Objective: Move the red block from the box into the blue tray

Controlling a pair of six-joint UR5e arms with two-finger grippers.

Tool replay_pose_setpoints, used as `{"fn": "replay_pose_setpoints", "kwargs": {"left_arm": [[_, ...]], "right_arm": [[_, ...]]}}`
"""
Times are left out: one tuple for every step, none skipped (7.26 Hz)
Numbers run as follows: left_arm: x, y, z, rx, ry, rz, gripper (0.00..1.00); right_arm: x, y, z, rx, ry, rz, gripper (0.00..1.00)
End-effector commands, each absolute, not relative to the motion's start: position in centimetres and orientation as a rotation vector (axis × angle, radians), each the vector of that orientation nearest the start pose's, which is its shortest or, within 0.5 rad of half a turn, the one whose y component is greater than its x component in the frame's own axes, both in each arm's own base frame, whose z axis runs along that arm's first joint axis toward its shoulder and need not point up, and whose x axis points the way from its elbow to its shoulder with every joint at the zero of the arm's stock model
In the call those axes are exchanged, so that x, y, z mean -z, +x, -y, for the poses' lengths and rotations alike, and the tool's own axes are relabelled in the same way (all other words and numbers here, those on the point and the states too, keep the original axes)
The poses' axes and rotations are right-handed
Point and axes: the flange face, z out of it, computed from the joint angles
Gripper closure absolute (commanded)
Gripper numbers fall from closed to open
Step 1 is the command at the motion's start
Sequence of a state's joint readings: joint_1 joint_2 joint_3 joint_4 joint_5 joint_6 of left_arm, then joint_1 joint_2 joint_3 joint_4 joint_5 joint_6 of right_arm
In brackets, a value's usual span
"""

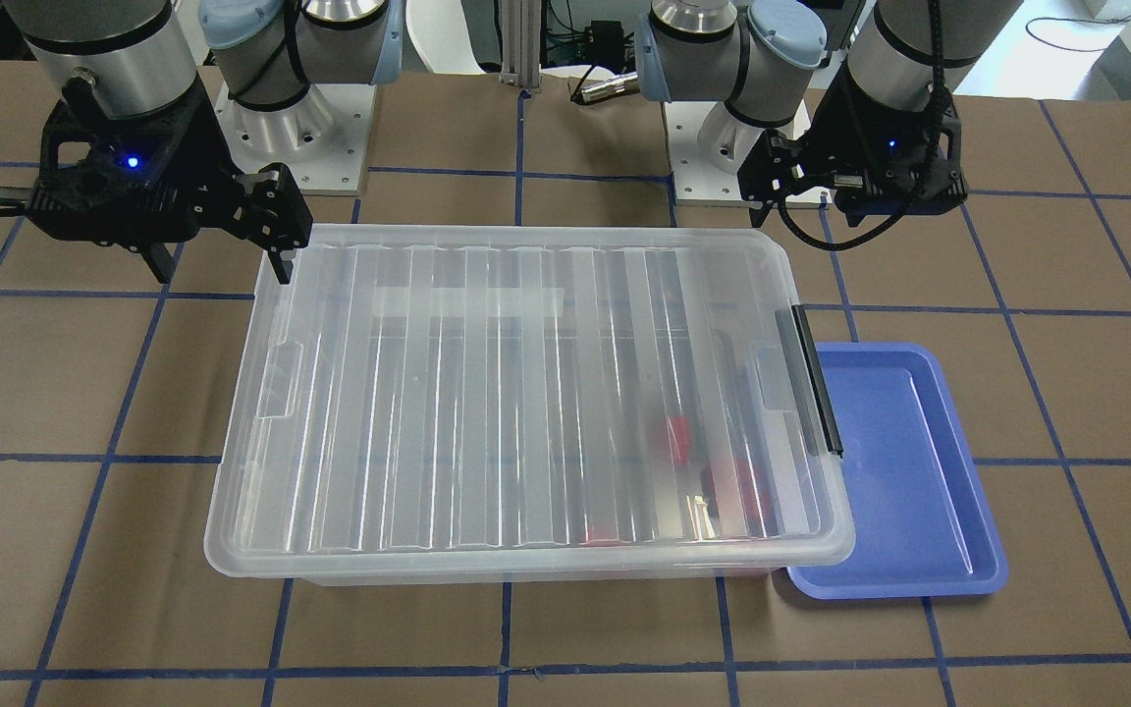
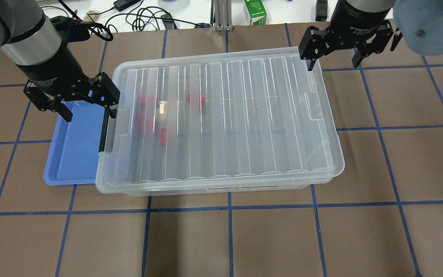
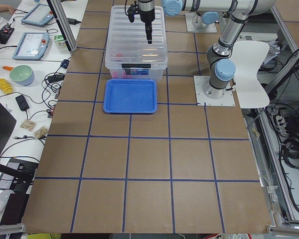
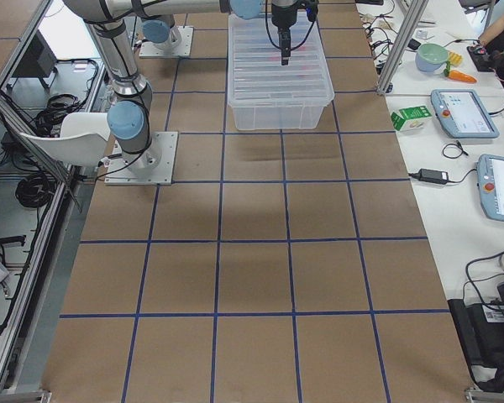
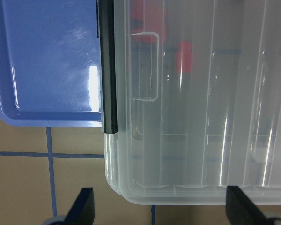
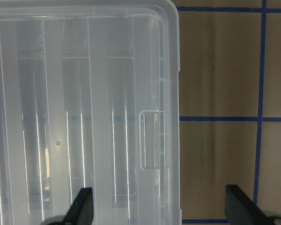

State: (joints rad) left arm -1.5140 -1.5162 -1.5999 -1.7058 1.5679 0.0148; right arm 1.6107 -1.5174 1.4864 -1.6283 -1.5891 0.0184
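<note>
Left fingers (image 2: 109, 100) and right fingers (image 2: 308, 57) spread, I am hovering clear of the box (image 2: 221, 115).

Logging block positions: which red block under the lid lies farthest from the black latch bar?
The lone red block toward the box's middle; the others cluster near the latch bar.

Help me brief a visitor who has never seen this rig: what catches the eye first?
The large clear box mid-table, its ribbed lid on, with red blocks blurred through it near the black latch. The blue tray lies empty beside that end, and the left gripper and right gripper hang above opposite ends of the box, jaws open.
</note>
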Motion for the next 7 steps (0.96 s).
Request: {"fn": "replay_pose_setpoints", "kwargs": {"left_arm": [[-48.7, -10.7, 46.4, -0.174, -0.065, -3.143, 0.0], [-48.7, -10.7, 46.4, -0.171, -0.065, -3.143, 0.0], [-48.7, -10.7, 46.4, -0.173, -0.065, -3.142, 0.0], [-48.7, -10.7, 46.4, -0.174, -0.065, -3.143, 0.0], [-48.7, -10.7, 46.4, -0.174, -0.065, -3.142, 0.0], [-48.7, -10.7, 46.4, -0.174, -0.063, -3.142, 0.0], [-48.7, -10.7, 46.4, -0.174, -0.06, -3.142, 0.0]], "right_arm": [[-50.8, 15.2, 51.7, 0.139, -0.035, -3.154, 0.0], [-50.9, 15.1, 51.6, 0.139, -0.035, -3.154, 0.0], [-50.9, 15.1, 51.6, 0.139, -0.037, -3.154, 0.0], [-50.8, 15.0, 51.8, 0.134, -0.037, -3.155, 0.0], [-50.6, 14.3, 51.9, 0.126, -0.03, -3.156, 0.0], [-51.0, 12.6, 52.1, 0.135, -0.049, -3.159, 0.0], [-51.1, 10.3, 52.5, 0.13, -0.053, -3.151, 0.0]]}}
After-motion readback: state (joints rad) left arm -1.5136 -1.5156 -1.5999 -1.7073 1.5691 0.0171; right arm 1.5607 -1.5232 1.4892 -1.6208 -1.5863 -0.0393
